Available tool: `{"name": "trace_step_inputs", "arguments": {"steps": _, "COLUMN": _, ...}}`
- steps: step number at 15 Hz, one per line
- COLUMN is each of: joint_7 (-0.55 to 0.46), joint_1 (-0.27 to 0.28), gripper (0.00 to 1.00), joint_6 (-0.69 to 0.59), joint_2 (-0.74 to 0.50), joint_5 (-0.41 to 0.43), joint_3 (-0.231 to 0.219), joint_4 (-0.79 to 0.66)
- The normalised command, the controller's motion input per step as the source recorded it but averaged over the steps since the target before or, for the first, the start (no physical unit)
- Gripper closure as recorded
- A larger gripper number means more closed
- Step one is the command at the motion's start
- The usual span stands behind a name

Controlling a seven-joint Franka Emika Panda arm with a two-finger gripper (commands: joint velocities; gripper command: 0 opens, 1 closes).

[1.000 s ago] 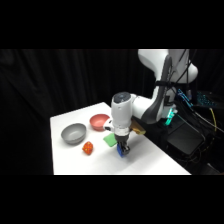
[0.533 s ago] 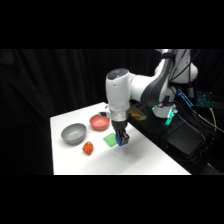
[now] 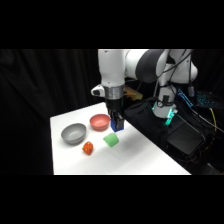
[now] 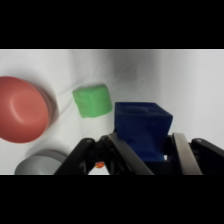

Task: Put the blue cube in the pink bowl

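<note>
Pincer [image 3: 118, 127] clamped on blue cube [image 4: 142, 127], aloft beside pink bowl [image 3: 99, 121]; no legible writing.

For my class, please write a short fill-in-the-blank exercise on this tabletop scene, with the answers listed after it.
1. The end effector is shut on the ____ cube.
2. In the side view, the grey bowl sits beside the ____ bowl.
3. The green block rests on the white ____.
4. The held cube is lifted ____ the table, not resting on it.

Answers: blue; pink; table; above
</note>
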Motion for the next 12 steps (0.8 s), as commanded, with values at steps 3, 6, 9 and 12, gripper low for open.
{"name": "trace_step_inputs", "arguments": {"steps": 3, "joint_7": -0.51, "joint_1": -0.221, "gripper": 0.74, "joint_6": -0.02, "joint_2": -0.24, "joint_5": 0.099, "joint_3": -0.014, "joint_4": -0.04}}
{"name": "trace_step_inputs", "arguments": {"steps": 6, "joint_7": -0.54, "joint_1": -0.22, "gripper": 0.74, "joint_6": 0.0, "joint_2": -0.23, "joint_5": 0.197, "joint_3": -0.073, "joint_4": -0.07}}
{"name": "trace_step_inputs", "arguments": {"steps": 9, "joint_7": -0.51, "joint_1": -0.194, "gripper": 0.74, "joint_6": -0.03, "joint_2": -0.19, "joint_5": 0.245, "joint_3": -0.101, "joint_4": -0.05}}
{"name": "trace_step_inputs", "arguments": {"steps": 12, "joint_7": -0.42, "joint_1": -0.165, "gripper": 0.74, "joint_6": -0.09, "joint_2": -0.17, "joint_5": 0.198, "joint_3": -0.108, "joint_4": 0.0}}
